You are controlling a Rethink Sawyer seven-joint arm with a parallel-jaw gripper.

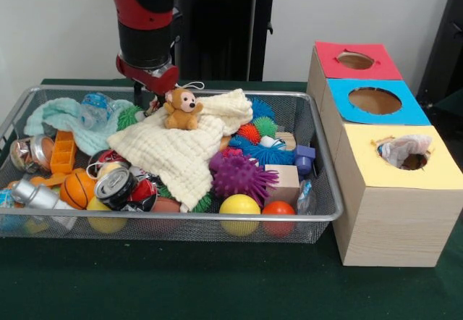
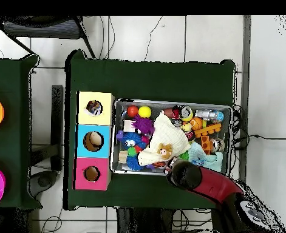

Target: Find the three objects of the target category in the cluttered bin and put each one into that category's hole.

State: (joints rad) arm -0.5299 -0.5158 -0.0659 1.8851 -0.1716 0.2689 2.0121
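A: Where was the gripper (image 1: 150,97)?

B: Low over the far edge of the bin (image 1: 329,211), just behind the mint-green cloth (image 1: 61,116) and beside the small brown teddy bear (image 1: 181,109). Its tip was hidden by the red wrist and the clutter, so I could not tell whether it was open, closed or gripping anything. From overhead the arm (image 2: 212,184) reached in from the robot's side and covered the bin's nearest rim.

A: How far along was the task?

B: I'd judge partly done. A crumpled white cloth piece (image 1: 402,148) sat in the hole (image 1: 414,161) of the yellow-topped box (image 1: 394,211), bunched against the hole's left rim and poking slightly above the card. Whether it carried coloured dots was too small to confirm, and I could not tell how many pieces lay beneath it. The blue-topped box's hole (image 1: 375,100) and the red-topped box's hole (image 1: 355,60) looked empty.

A: Anything left in the bin?

B: No dotted cloth showed there. The plain cream waffle cloth (image 1: 181,150) covered the middle, so any remaining piece was probably buried under it or under the spiky purple ball (image 1: 241,177) and the crushed cans (image 1: 116,186).

A: And the orientation?

B: The bin's long axis ran left to right in the front view, parallel to the table edge. The row of 3 boxes ran along one short end, with the yellow hole facing straight up, nearest the camera.
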